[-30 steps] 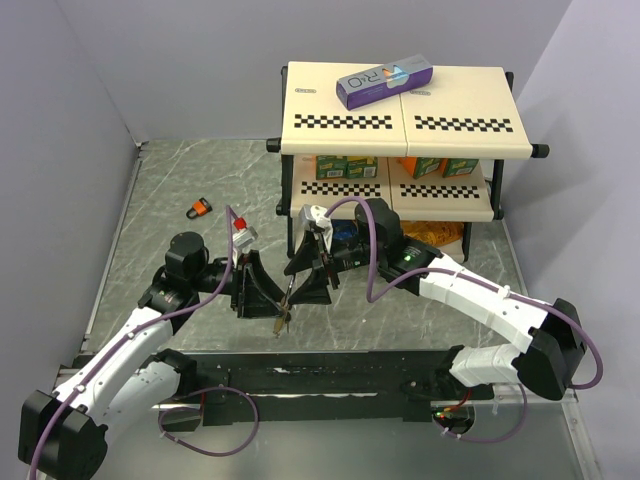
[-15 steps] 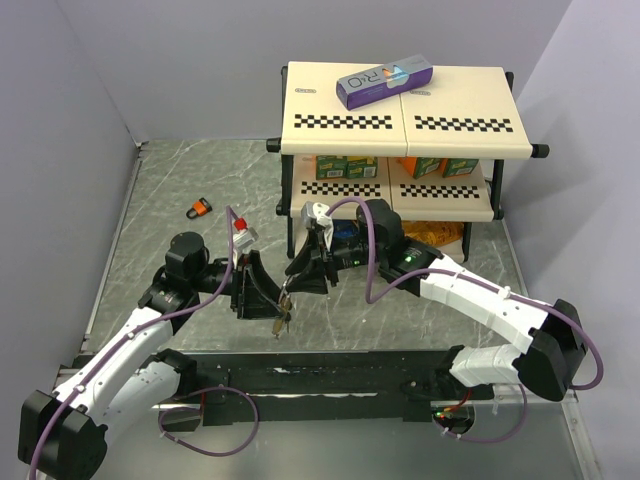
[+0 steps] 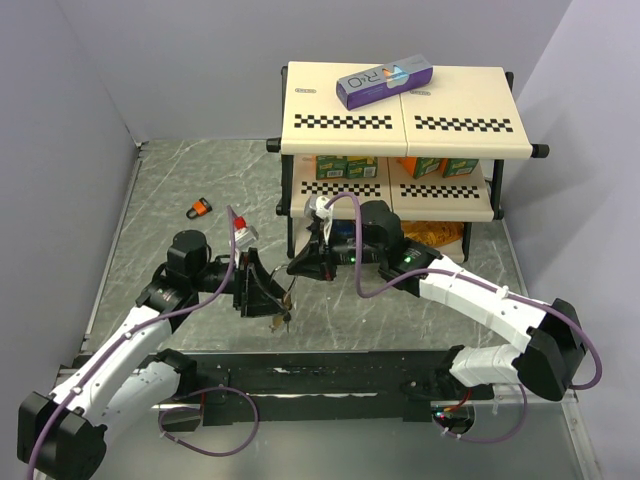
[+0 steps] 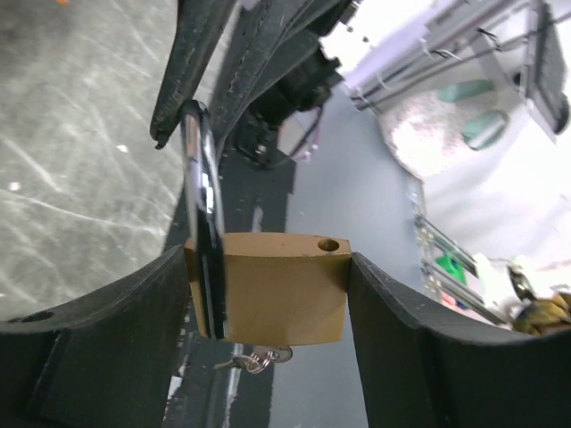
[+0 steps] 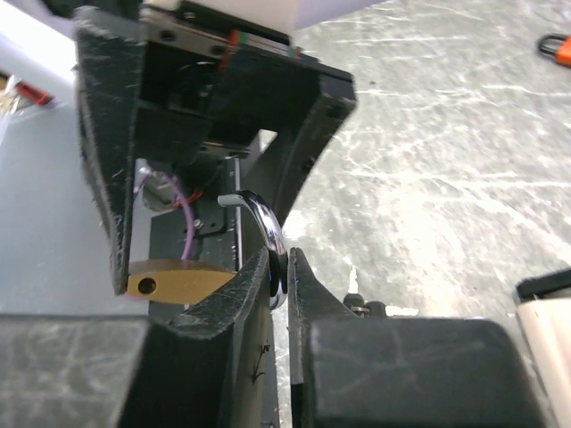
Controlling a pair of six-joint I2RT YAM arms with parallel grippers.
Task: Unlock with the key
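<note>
Brass padlock (image 3: pixel 276 314) sits mid-table in the top view, between the left gripper (image 3: pixel 268 302) and right gripper (image 3: pixel 297 276); the key is just visible here. Small orange padlock (image 3: pixel 201 208) lies well apart on the grey table (image 3: pixel 180 170). Shelf rack (image 3: pixel 450 95) carries a purple box (image 3: pixel 385 80) on top, with green cartons (image 3: pixel 345 165) and orange cartons (image 3: pixel 420 167) on the shelf below. Left wrist: the left gripper's jaws are partly open, clamped on the lock body. The shackle (image 4: pixel 202 178) is swung out of its hole, top end between the right fingers (image 4: pixel 183 80). The key (image 4: pixel 259 358) hangs just under the body. Right wrist: the right gripper's jaws are nearly closed, pinching the shackle.
</note>
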